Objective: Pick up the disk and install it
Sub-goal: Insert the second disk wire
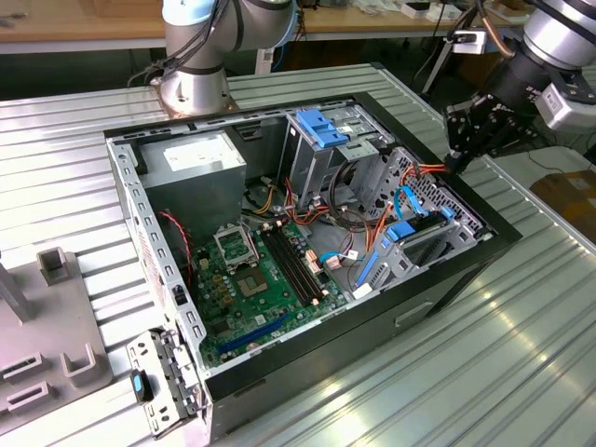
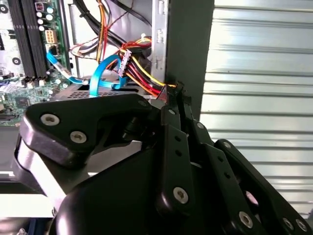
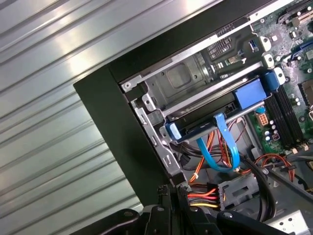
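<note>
One disk (image 1: 424, 230) is the thing to find here, and it already lies inside the open computer case (image 1: 279, 358) — a dark flat drive between blue rails, resting in the metal bay at the case's front corner, on the exterior view's right. In the first wrist view the disk (image 3: 205, 122) sits level in that bay with its blue end tab showing and a thin blue cable (image 3: 222, 142) looping down just in front of it.

The claw (image 1: 456, 160) hangs above the case's edge, near the drive but apart from it, and holds a red and yellow power cable. From the second wrist view its black links fold close together, so the fingers look drawn narrow — though the tips themselves are hard to make out.

By my reading, the disk is in its bay or very nearly so; whether it has clicked fully home I cannot tell. The case stands on a ribbed metal tabletop (image 1: 521, 354).
</note>
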`<state>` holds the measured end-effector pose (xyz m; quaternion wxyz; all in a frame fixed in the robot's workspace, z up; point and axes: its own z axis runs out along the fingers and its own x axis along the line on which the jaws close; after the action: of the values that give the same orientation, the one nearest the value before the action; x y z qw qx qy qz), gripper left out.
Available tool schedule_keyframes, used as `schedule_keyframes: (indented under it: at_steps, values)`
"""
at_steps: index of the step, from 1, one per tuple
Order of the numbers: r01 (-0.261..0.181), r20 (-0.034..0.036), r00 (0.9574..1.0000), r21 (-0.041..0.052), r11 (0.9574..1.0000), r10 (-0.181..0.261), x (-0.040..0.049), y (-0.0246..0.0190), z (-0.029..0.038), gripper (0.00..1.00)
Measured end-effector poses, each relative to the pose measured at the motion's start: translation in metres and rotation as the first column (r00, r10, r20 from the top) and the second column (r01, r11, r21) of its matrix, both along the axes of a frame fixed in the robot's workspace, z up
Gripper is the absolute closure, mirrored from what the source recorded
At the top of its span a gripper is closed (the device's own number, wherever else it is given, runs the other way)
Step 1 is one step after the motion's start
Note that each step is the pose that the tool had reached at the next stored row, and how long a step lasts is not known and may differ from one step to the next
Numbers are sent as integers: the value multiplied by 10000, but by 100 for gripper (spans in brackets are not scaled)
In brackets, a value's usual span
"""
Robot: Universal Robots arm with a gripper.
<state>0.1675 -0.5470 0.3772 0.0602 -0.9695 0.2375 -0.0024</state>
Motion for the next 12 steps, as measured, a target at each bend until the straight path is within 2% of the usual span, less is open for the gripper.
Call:
schedule_keyframes:
  at_steps: [4,8,11,12]
  values:
    - [6,7,10000,-1,10000,-6,-131,0,0,84]
    - [157,7,9999,1,9999,-157,-199,-1,-1,84]
    - [646,8,9979,0,9979,-646,-203,0,-2,84]
    - [978,8,9952,-1,9952,-978,-204,0,-3,84]
